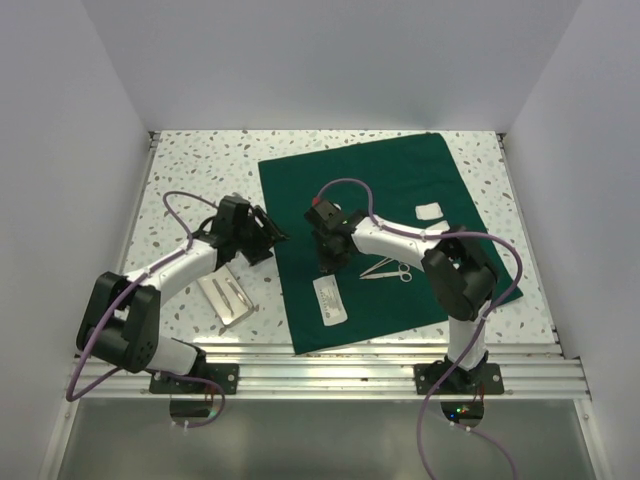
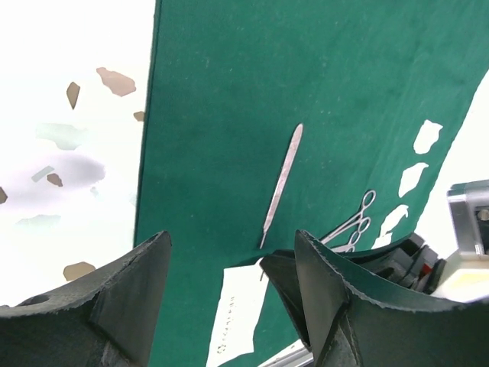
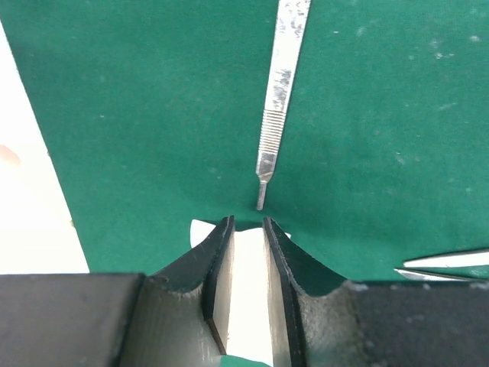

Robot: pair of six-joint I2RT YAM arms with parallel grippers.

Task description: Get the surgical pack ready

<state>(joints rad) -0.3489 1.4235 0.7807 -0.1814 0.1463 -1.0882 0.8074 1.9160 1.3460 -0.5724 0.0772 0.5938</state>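
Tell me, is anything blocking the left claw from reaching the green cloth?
Nothing visible. The open left gripper hovers at the green cloth's left edge; the scalpel handle and white packet lie farther in on it.

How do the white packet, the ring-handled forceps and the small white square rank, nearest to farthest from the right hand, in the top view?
1. white packet, right beside the right hand, on its near side.
2. ring-handled forceps, to the hand's right.
3. small white square, farther right, toward the far side.
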